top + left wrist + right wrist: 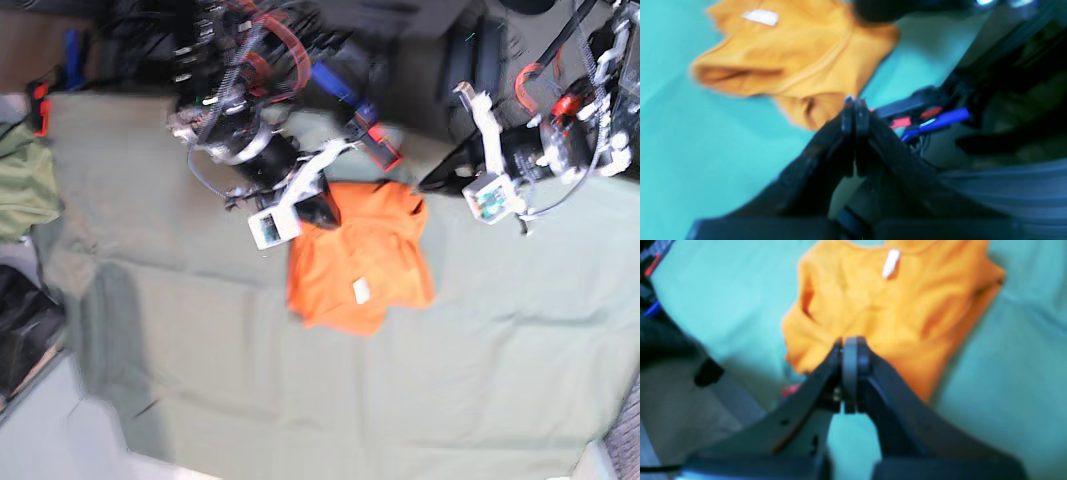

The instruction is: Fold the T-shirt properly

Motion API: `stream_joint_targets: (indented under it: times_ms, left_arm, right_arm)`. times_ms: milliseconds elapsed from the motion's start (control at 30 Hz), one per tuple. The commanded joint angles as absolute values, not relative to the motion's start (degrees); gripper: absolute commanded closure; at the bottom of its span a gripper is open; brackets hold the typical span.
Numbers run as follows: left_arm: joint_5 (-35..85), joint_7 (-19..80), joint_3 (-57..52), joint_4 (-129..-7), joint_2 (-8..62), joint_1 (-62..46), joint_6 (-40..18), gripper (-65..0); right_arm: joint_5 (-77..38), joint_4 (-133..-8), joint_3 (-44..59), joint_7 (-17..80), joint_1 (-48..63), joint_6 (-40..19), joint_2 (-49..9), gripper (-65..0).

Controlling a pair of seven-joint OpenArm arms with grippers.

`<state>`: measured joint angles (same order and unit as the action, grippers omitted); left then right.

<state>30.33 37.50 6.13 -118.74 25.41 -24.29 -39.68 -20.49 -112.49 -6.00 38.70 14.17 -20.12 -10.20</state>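
Note:
The orange T-shirt (pixel 360 262) lies in a compact, rumpled shape on the green table cloth (pixel 250 380), white tag (pixel 362 291) facing up. It also shows in the left wrist view (pixel 790 56) and the right wrist view (pixel 893 313). My right gripper (pixel 325 212) hovers at the shirt's upper left edge; in its wrist view it (pixel 850 343) is shut with no cloth seen between the jaws. My left gripper (pixel 430 185) is by the shirt's upper right corner; in its wrist view it (pixel 853 101) is shut, with nothing seen in it.
A bundle of green cloth (pixel 20 185) lies at the table's left edge, with a dark object (pixel 25 330) below it. Red and blue clamps and cables (pixel 375 135) sit at the table's back edge between the arm bases. All views are blurred.

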Motion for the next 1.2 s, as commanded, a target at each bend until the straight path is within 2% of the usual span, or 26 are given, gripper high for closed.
stream_joint_targets:
  times_ms: [0, 367, 500, 633, 800, 867, 967, 1167]
  left_arm:
    - [31.6, 36.7, 4.3, -120.0, 26.1, -26.3, -40.0, 0.0]
    - [34.5, 38.6, -15.9, -119.9, 26.7, -42.6, -40.0, 0.0]
    - [34.5, 38.6, -20.3, -117.0, 26.5, -48.1, -40.0, 0.0]
    - [33.1, 39.3, -20.6, -107.3, 25.6, -50.6, -40.0, 0.0]
    - [30.7, 38.7, -20.6, -90.7, 23.8, -49.5, -40.0, 0.0]
    - [28.3, 38.8, -20.3, -84.3, 23.7, -47.0, -38.2, 0.0]
    - [25.0, 38.9, -17.7, -73.9, 24.9, -41.8, -32.8, 0.0]
    - [25.0, 37.1, -4.1, -47.7, 26.8, -24.8, -30.0, 0.0]
  right_arm:
    - [-21.5, -114.7, -4.6, 37.4, 16.0, -25.4, -11.9, 0.0]
    - [-27.2, -120.3, 13.2, 37.8, 35.8, -25.3, -25.6, 0.0]
    - [-31.8, -119.6, 19.3, 40.6, 42.4, -25.3, -27.6, 0.0]
    - [-33.1, -115.0, 20.6, 41.0, 47.7, -25.3, -27.9, 0.0]
    - [-38.0, -102.5, 20.4, 42.9, 50.5, -25.3, -27.9, 0.0]
    - [-37.9, -96.9, 20.3, 43.2, 50.2, -25.3, -27.9, 0.0]
    - [-37.2, -88.8, 20.3, 43.3, 50.0, -25.3, -27.8, 0.0]
    - [-30.8, -75.2, 18.9, 44.5, 46.7, -24.7, -27.7, 0.0]
